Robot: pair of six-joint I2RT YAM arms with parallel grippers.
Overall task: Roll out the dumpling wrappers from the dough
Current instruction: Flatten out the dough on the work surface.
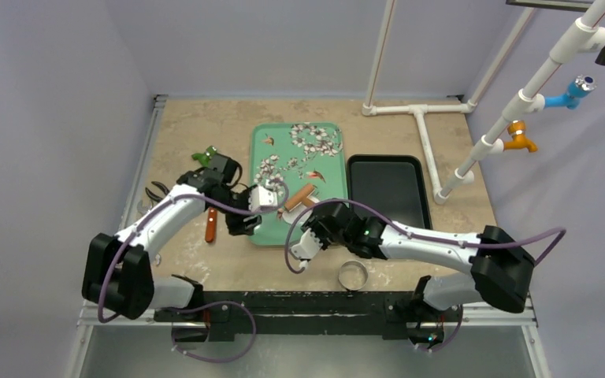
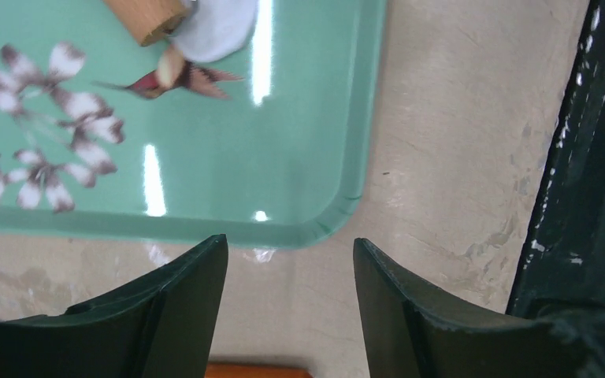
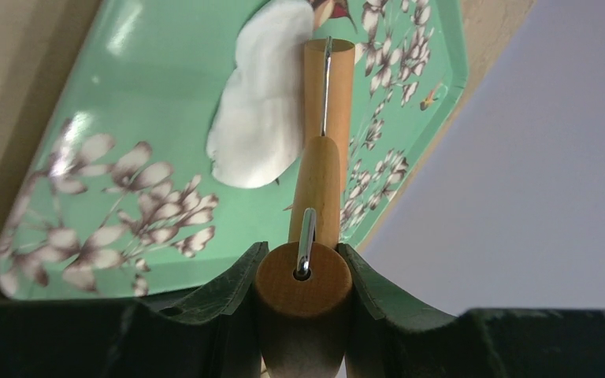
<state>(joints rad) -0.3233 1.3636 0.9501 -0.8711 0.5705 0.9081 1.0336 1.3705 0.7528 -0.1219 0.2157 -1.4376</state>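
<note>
Right wrist close-up, right pincer [image 3: 303,264] grasping roller [image 3: 320,177] beside dough [image 3: 260,118], left pincer [image 2: 287,246] released

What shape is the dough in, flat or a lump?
Flat. The dough lies spread as a thin, uneven oval on the green tray, along the roller.

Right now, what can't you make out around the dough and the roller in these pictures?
Dough: in the top view, partly covered by the roller and the right gripper; in the left wrist view, blurred and cut by the top edge.
Dough's right edge: right wrist view, covered by the roller.
Orange-brown object: left wrist view, cut by the bottom edge between the left fingers; unidentifiable.
</note>
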